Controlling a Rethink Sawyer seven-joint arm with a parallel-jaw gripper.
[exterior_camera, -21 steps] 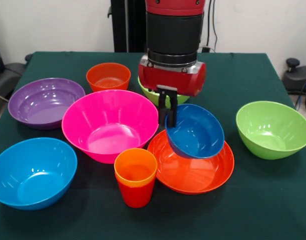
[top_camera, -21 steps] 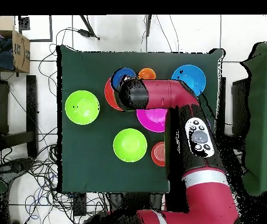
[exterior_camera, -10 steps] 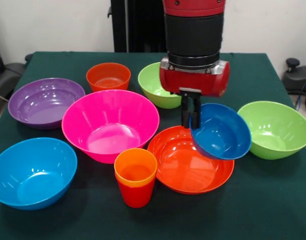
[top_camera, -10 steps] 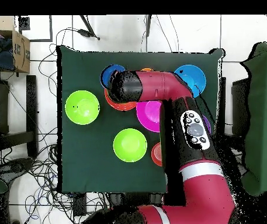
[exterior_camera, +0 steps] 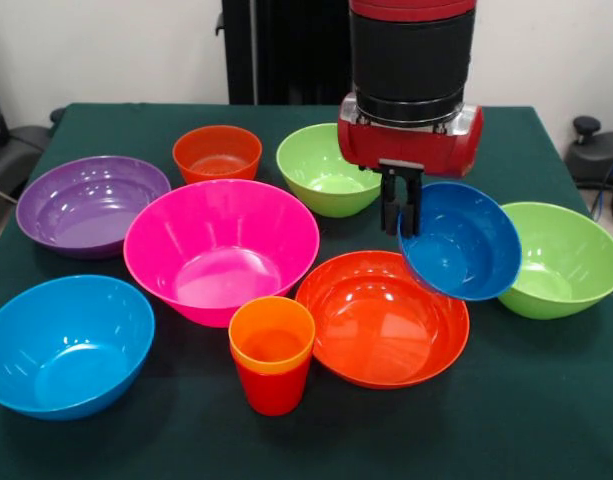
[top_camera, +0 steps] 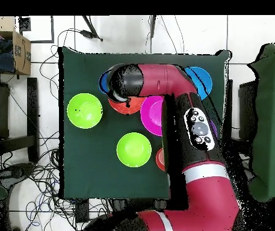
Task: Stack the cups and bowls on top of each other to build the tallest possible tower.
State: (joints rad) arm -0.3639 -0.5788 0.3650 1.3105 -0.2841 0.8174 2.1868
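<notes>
Orange and red cups stood nested at the near edge of the worktop, beside the large orange-red bowl. Behind it the gripper pinched one rim of the small blue bowl, which hung tilted in the air, close to the lime green bowl. Such a one-sided grip on glossy plastic looked likely to let the bowl swing or slip, or clip its green neighbour. Further back sat the pink bowl, untouched.

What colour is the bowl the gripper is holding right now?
Dark blue: the small bowl is held tilted by its rim; clearest in the front view.
</notes>
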